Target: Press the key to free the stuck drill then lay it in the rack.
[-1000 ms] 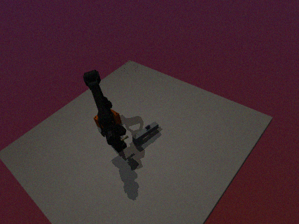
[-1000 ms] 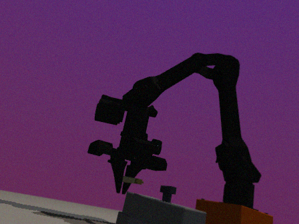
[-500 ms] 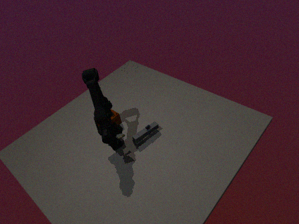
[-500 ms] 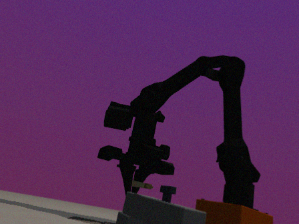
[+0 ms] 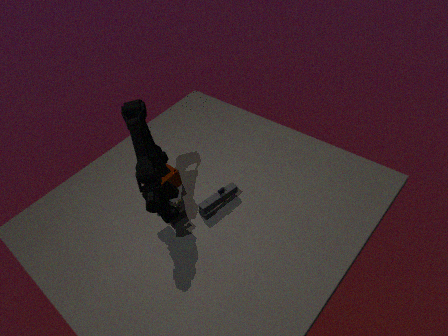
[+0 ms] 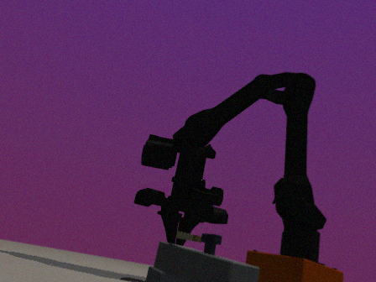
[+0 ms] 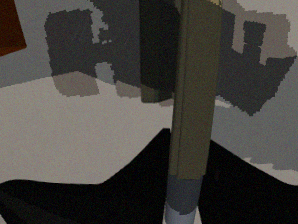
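Note:
My gripper [image 6: 176, 240] [image 7: 177, 135] is shut on the drill [image 6: 188, 236] [image 7: 195, 100], an olive-yellow bar with a blue-grey end. In the exterior view the drill lies near level above the long grey block [image 5: 211, 202] [image 6: 210, 263]; its far end overlaps the key in the picture. The key [image 5: 221, 190] [image 6: 211, 240] is a small blue-grey knob standing on the long block. A small dark block [image 5: 183, 228] [image 7: 156, 60], perhaps the rack, stands below the gripper in the top view and is partly hidden behind the drill in the wrist view.
The orange box [image 5: 171, 177] [image 6: 274, 266] [image 7: 9, 30] stands beside the arm's base. The pale table top [image 5: 300, 210] has its edge well right of the long block. Shadows of the arm fall over the table around the blocks.

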You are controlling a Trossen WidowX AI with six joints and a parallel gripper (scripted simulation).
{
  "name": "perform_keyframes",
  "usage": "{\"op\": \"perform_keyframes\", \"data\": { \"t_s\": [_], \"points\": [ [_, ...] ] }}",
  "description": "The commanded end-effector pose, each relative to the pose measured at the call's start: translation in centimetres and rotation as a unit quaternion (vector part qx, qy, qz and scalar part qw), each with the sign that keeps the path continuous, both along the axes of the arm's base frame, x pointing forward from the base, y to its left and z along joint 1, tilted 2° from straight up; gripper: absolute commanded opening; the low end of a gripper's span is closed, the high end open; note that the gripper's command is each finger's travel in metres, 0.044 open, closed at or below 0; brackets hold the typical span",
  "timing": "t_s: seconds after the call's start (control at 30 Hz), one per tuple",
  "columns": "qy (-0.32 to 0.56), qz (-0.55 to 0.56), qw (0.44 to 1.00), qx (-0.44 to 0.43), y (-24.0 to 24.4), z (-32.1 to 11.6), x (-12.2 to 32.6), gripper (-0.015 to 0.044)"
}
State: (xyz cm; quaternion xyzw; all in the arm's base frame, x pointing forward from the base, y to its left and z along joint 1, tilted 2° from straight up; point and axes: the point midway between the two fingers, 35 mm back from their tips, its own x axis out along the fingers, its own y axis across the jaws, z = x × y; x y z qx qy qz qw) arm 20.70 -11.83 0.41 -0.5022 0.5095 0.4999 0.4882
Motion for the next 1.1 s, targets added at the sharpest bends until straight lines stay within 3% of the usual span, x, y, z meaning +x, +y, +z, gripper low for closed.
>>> {"op": "perform_keyframes", "data": {
  "t_s": [0.0,1.07],
  "points": [
    [-0.001,0.003,1.0,-0.002,0.0,-0.3,-0.2,0.0],
    [-0.001,0.003,1.0,-0.002,-0.2,-4.3,-0.2,0.0]
  ]
}}
